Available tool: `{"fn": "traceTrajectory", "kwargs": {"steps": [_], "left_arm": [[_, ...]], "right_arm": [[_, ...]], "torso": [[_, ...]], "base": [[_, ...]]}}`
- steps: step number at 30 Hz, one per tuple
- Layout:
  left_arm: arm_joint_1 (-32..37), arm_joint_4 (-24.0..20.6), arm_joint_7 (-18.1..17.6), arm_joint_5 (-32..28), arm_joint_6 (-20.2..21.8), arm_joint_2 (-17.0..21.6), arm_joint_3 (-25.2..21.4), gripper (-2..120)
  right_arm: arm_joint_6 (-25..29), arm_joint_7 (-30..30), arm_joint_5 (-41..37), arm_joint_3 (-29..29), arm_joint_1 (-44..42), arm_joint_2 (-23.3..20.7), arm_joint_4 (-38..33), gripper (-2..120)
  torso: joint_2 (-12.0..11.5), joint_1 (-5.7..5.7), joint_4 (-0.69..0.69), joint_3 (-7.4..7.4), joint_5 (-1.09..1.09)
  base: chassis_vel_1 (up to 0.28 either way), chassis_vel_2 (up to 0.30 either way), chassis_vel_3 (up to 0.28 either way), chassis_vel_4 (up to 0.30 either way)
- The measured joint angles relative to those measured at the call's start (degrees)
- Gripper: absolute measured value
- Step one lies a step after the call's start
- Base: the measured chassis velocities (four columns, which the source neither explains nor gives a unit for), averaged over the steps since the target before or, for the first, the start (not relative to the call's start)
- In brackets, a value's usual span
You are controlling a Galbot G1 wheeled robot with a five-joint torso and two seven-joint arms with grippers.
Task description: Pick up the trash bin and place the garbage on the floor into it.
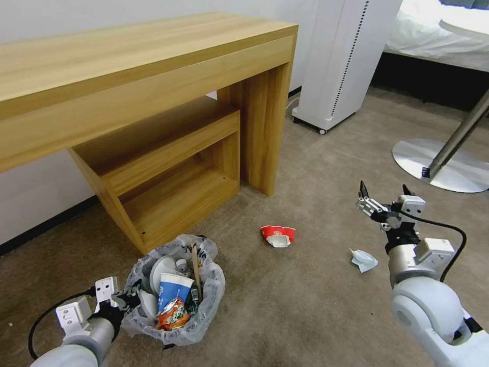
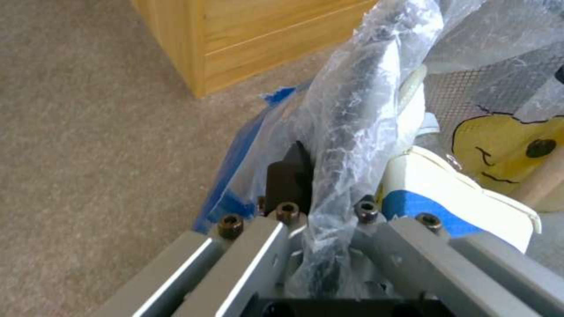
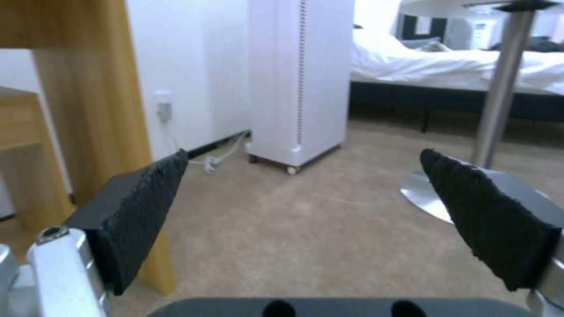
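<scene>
The left gripper [image 1: 124,299] clamps the trash bin [image 1: 175,290] rim; bin mostly full. Right gripper [image 1: 384,196] spread, empty. Red wrapper [image 1: 278,235] and white wad [image 1: 363,260] remain on the carpet [image 1: 305,306].

My right arm [image 1: 433,300]: glossy white rounded shells, grey metal wrist cylinder, white boxy block w/ black dots on the side. Black cable [image 1: 448,239] loops from the wrist round to the forearm. Right gripper [image 1: 385,192] has silver knuckle brackets & two black wedge fingers [image 3: 147,211] w/ rough textured pads, bright metal mounts w/ a hex screw. Left arm [image 1: 76,336]: same grey/white build, white block w/ two dark slots, black cable curving out. Left gripper [image 2: 320,176]: grey aluminium plates, dark bronze-ish socket screws [image 2: 288,210] in a row, black finger
</scene>
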State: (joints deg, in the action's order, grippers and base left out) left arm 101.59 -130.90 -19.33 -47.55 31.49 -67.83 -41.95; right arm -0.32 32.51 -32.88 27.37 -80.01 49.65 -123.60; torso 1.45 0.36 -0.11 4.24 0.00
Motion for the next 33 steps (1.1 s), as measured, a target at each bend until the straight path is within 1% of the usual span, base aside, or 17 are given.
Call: {"fn": "traceTrajectory", "kwargs": {"steps": [10, 16, 19, 23, 33], "left_arm": [[0.33, -0.19, 0.36, 0.86, -0.55, -0.2, -0.12, 0], [0.2, 0.05, 0.53, 1.21, -0.88, -0.55, -0.27, 0], [0.21, 0.12, 0.55, 1.22, -0.95, -0.58, -0.39, 0], [0.19, 0.4, 0.45, 1.15, -1.08, -0.55, -0.74, 0], [-0.04, 2.11, 0.17, 0.86, -1.47, -0.79, -1.38, 0]], "right_arm": [[0.96, 0.42, 1.28, -0.18, -0.61, 1.23, 1.34, 100], [4.44, -0.52, 3.43, -0.81, -0.51, 1.83, 3.33, 100], [5.18, -0.5, 3.56, -1.2, -0.38, 2.09, 3.72, 100], [6.16, -0.68, 4.2, -1.57, -0.45, 2.36, 4.33, 100], [7.27, -2.18, 4.52, -2.18, -0.23, 2.7, 4.95, 100]], "torso": [[0.0, 0.0, -0.01, 0.0, 0.0], [0.0, 0.0, -0.03, 0.0, 0.0], [0.0, 0.0, -0.03, 0.0, 0.01], [0.0, 0.0, 0.0, 0.0, 0.0], [0.0, 0.01, 0.0, 0.0, 0.0]], "base": [[-0.061, -0.061, -0.065, -0.068], [-0.094, -0.09, -0.091, -0.09], [-0.066, -0.067, -0.049, -0.054], [0.0, 0.0, 0.0, 0.0], [0.0, 0.0, 0.0, 0.0]]}}
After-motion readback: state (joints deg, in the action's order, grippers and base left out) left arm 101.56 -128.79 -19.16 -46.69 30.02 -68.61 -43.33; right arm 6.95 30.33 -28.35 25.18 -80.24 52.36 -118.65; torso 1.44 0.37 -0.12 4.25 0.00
